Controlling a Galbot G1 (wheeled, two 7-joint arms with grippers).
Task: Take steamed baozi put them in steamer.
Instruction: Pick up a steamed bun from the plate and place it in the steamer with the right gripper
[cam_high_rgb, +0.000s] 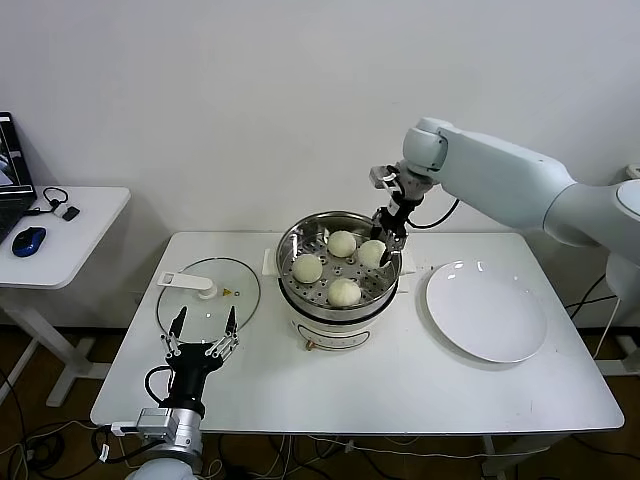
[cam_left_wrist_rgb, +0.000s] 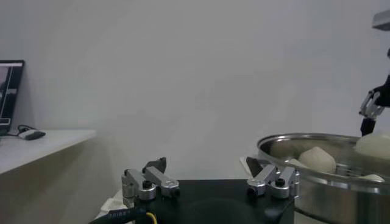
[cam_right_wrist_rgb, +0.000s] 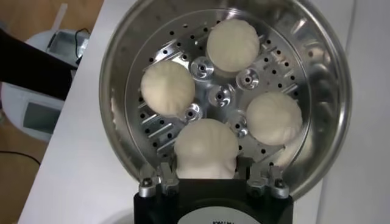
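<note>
Now R gripper pinches 4th baozi inside steamer; L gripper spread near lid.

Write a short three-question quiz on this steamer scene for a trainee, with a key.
1. How many baozi lie in the steamer?
2. True or false: the white plate holds one bun.
3. Which gripper is at the steamer: A) left gripper, B) right gripper?

Key:
1. Four: three free baozi and a fourth baozi, with the right gripper shut on it.
2. False; the plate is bare.
3. B. The left gripper waits open near the table's front edge, over the rim of the glass lid.
</note>
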